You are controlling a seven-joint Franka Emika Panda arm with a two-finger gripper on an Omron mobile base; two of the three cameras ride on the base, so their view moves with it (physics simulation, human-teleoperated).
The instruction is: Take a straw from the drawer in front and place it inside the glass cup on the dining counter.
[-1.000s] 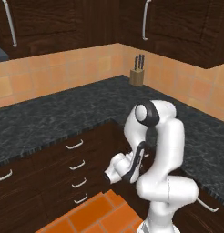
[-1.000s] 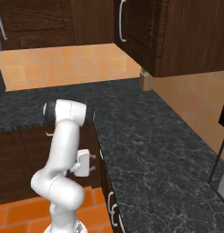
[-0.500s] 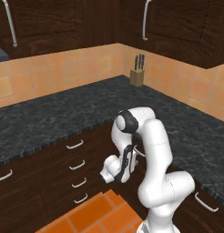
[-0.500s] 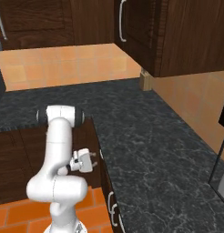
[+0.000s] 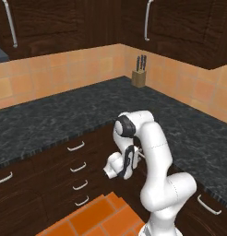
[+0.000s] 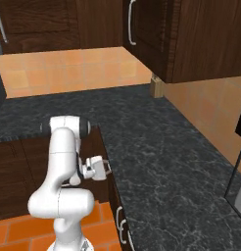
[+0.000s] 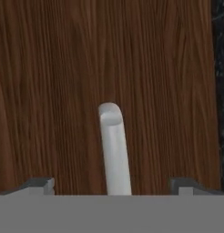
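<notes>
My hand (image 7: 112, 184) wide open, drawer (image 7: 63, 68) handle (image 7: 114, 150) lower centre betw. fingertips; risk: closing off-centre, so grip slips and drawer stays shut.

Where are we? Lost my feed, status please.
Gripper open, straddling the drawer handle, not yet closed on it. Drawer shut. Nothing in the way.

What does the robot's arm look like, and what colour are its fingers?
The arm is smooth, rounded and white, with dark bands at its joints. Its gripper ends in two small grey fingertips. No cables can be made out.
</notes>
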